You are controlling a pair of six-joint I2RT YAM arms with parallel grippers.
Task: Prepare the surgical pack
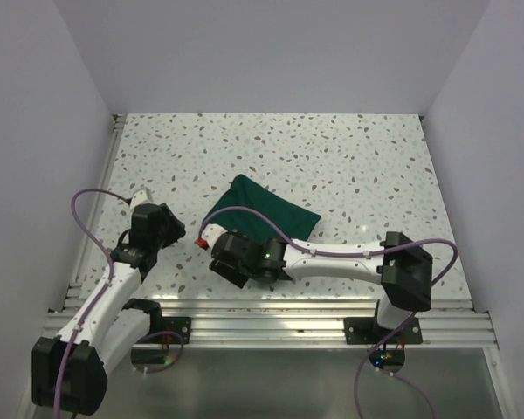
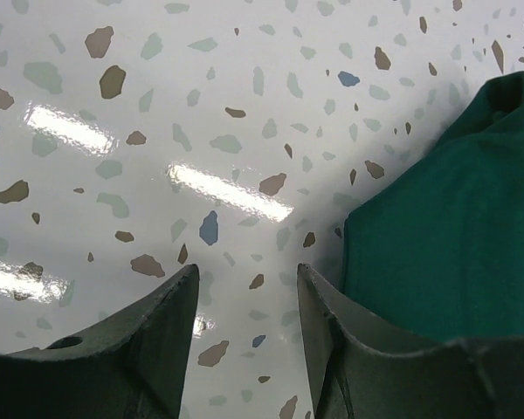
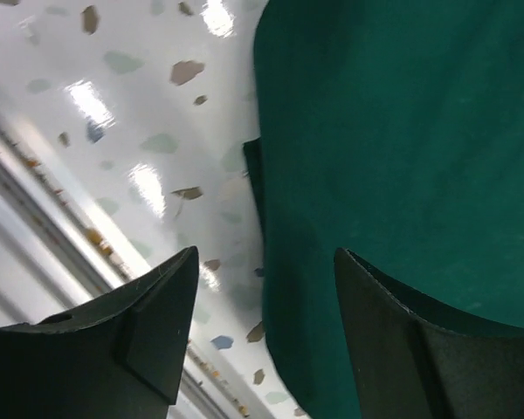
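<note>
Bright overhead light is throwing elongated glare streaks on the glossy tabletop [image 2: 227, 188] ahead of the left gripper [image 2: 246, 271] (itself rendering soft, out of focus). The surgical pack [image 3: 402, 131] is casting a faint shadow just ahead of the right gripper [image 3: 266, 253].

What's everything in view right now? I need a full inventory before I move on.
pack: one, dark green, mid-table, folded bundle
table: one, white with speckles, under everything
walls: three, plain white, left, back and right of the table
rail: one, silver, along the table's near edge
cables: two, purple, one along each arm
arms: two, white and black, bolted at the near edge
left tool: one, dark, open, over bare table left of the pack
right tool: one, dark, open, over the pack's near-left edge
</note>
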